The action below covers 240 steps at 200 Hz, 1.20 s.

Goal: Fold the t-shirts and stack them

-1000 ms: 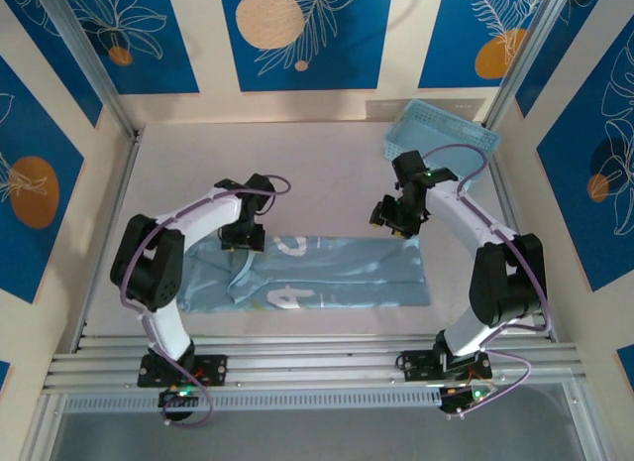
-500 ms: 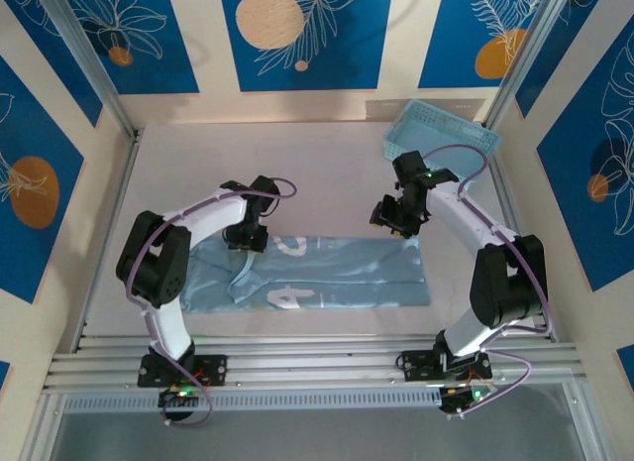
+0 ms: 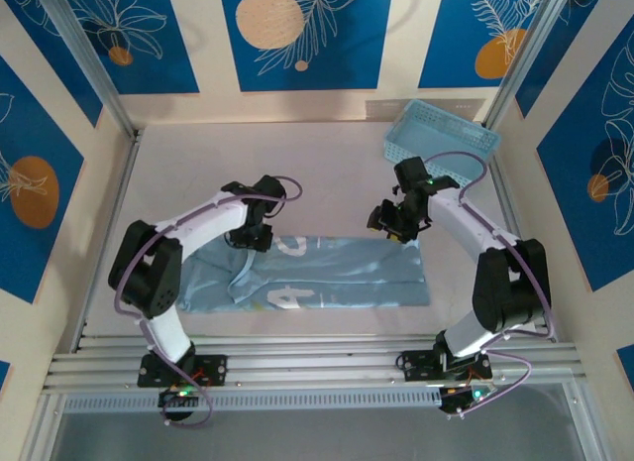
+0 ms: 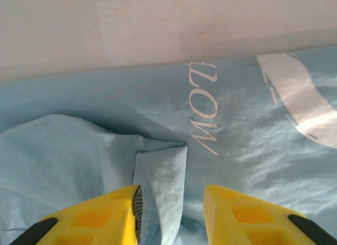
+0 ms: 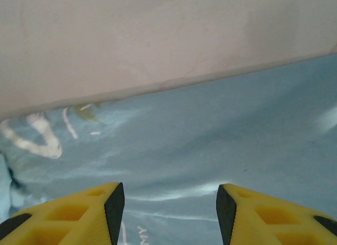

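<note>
A light blue t-shirt [image 3: 327, 275] with white lettering lies folded into a long strip across the near middle of the table. My left gripper [image 3: 254, 237] hangs over the strip's far edge near its left end. In the left wrist view its jaws [image 4: 172, 213] stand open around a folded sleeve hem [image 4: 164, 176], which lies against the left finger; the right finger is clear of it. My right gripper [image 3: 390, 223] is at the strip's far right corner. It is open [image 5: 170, 208] well above flat cloth [image 5: 221, 139], with nothing between its fingers.
A light-blue lattice basket [image 3: 441, 136] stands at the back right, behind the right arm. Bare table [image 3: 317, 173] lies beyond the shirt's far edge. Metal rails [image 3: 317, 367] run along the near edge, where both arm bases sit.
My left gripper has shifted a little to the right along the shirt's far edge. My right gripper has barely moved. The shirt has not moved.
</note>
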Motion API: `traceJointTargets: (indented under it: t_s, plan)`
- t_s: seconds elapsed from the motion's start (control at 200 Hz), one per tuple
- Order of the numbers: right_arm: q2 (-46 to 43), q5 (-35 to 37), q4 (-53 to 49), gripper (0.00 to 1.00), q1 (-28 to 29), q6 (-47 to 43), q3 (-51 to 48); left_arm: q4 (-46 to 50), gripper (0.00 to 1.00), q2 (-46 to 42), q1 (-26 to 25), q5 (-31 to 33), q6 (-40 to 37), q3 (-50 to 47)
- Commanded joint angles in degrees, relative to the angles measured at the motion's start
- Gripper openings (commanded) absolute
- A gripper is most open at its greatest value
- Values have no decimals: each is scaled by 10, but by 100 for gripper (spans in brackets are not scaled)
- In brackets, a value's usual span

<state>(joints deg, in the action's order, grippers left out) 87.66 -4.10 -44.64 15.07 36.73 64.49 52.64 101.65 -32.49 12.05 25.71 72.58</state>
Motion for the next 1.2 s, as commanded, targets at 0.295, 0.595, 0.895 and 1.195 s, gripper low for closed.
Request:
traceJointTargets:
  t_s: [0.295,0.595,0.895,1.195]
  plan:
    - [-64,-118,61,53,-6,2,-49,-3,40,45,14,17,-28,9]
    - [-60,-117,63,53,-3,4,-54,-1,47,28,16,21,-27,15]
    - [-61,-108,56,51,-2,2,-51,0,27,40,18,20,-24,-5]
    - [-53,-109,53,49,-1,-4,-43,53,0,-69,28,56,132,-70]
